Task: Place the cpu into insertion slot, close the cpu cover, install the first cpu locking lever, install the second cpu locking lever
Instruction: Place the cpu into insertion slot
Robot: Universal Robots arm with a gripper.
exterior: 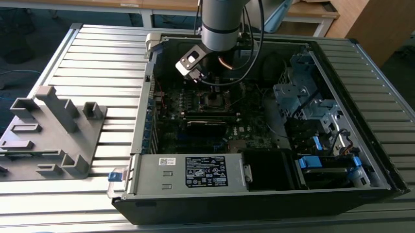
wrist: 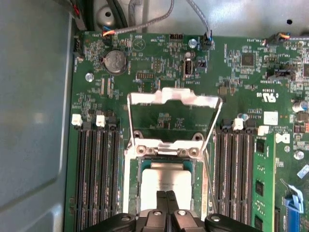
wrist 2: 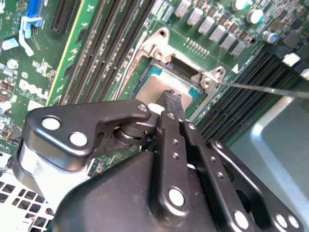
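The cpu lay flat inside the insertion slot with its pale metal top facing up, so the placing looked done. The tool had its two fingers pressed together with nothing between them, the tips on or just above the chip, probably to press it home rather than to grip. The cpu cover stood swung up on its hinge, leaving the socket open, and a thin locking lever lay unlatched beside it.
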